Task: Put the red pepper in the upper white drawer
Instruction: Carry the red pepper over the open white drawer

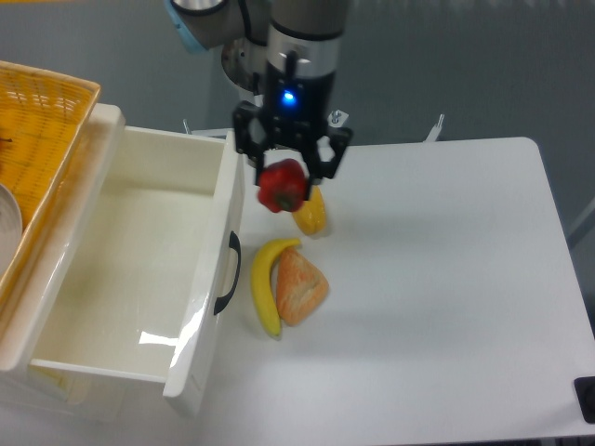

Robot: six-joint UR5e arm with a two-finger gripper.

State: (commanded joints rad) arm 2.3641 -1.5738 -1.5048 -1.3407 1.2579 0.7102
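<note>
My gripper [283, 182] is shut on the red pepper [282, 187] and holds it in the air. It hangs just right of the upper white drawer's front panel, above the table near the yellow pepper. The upper white drawer [112, 279] stands pulled open at the left, its white inside bare and its black curved handle [227, 274] facing right. The pepper's stem shows.
A yellow pepper [311, 214] lies partly behind the held pepper. A banana [263, 286] and an orange-tan bread wedge [299, 285] lie beside the drawer's front. A yellow woven basket [33, 139] sits at the far left above the drawer. The robot base [270, 84] stands behind.
</note>
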